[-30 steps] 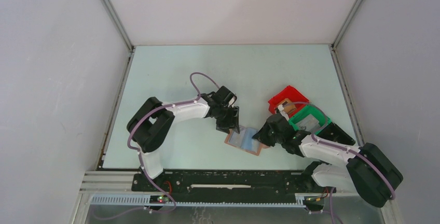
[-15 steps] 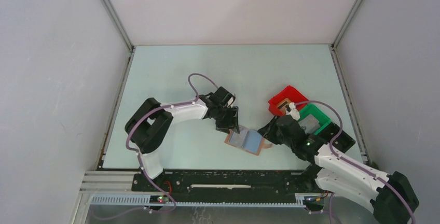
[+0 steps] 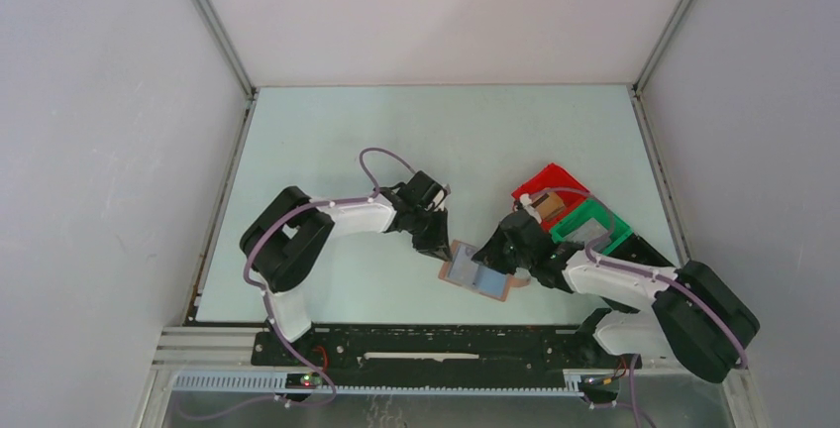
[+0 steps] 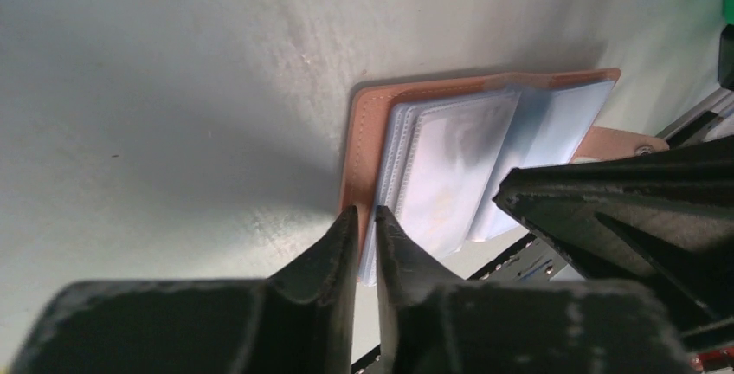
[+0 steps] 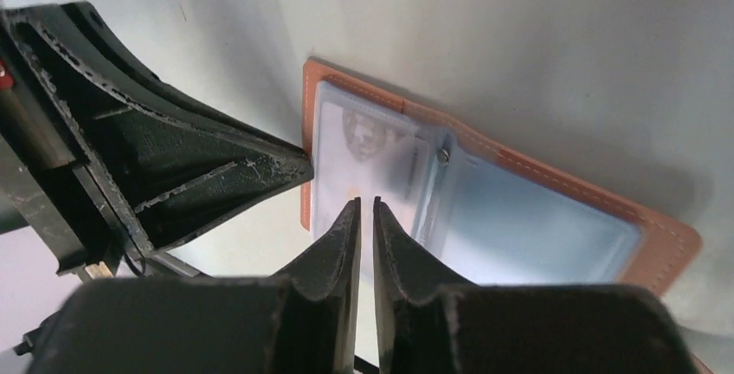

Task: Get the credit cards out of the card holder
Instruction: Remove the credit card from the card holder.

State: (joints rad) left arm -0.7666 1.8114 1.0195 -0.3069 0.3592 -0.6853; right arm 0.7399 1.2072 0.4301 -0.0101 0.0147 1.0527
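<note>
Two risks with the card holder (image 3: 478,276) open on the table (image 3: 396,131): left gripper (image 4: 363,218), clamped on its tan edge, slipping off; right gripper (image 5: 363,209), nearly shut at the sleeves (image 5: 372,149), dragging everything along cardless.

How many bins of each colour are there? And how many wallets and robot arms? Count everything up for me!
red bin: 1
green bin: 1
black bin: 1
card holder: 1
robot arms: 2 (left arm, right arm)
Total: 6
</note>
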